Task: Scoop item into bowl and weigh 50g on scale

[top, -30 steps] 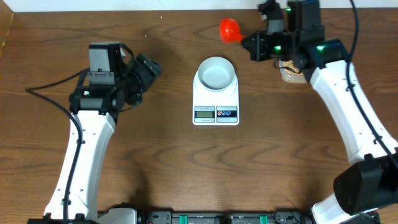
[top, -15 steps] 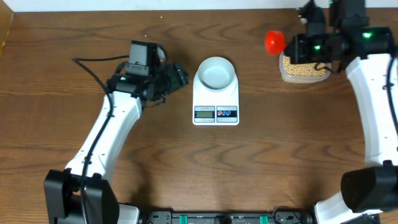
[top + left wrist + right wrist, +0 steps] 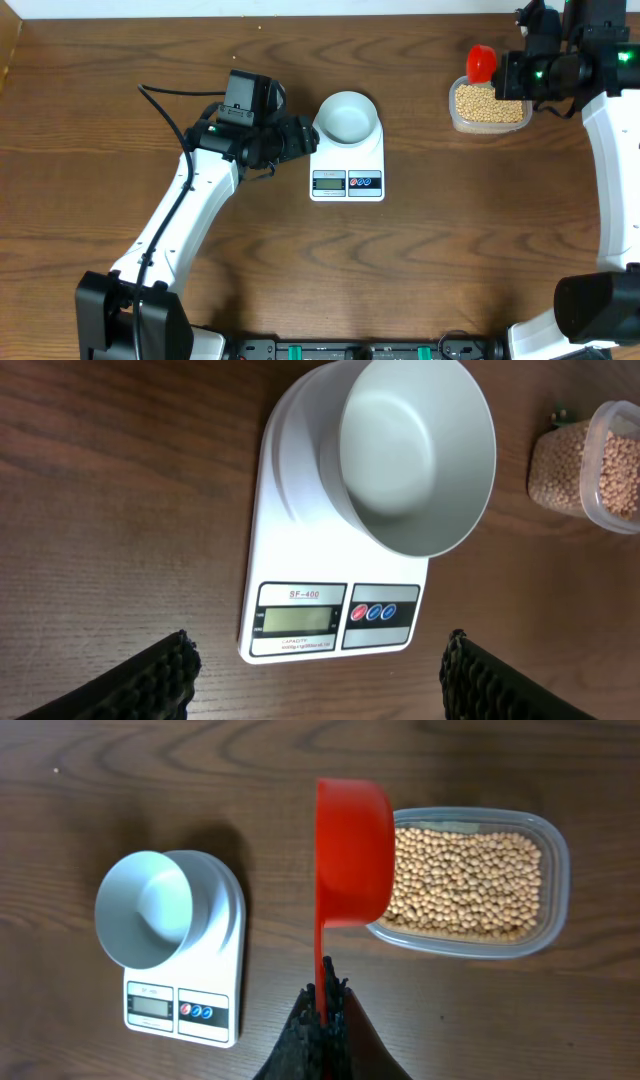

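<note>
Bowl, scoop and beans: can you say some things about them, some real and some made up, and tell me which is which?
1. The bowl sits on the scale. True.
2. The bowl is full of beans. False: the bowl is empty, and the beans are in the clear tub.
3. The right pincer is shut on the handle of the red scoop. True.
4. The left pincer is gripping the bowl. False: it stands open near the scale and grips nothing.
</note>
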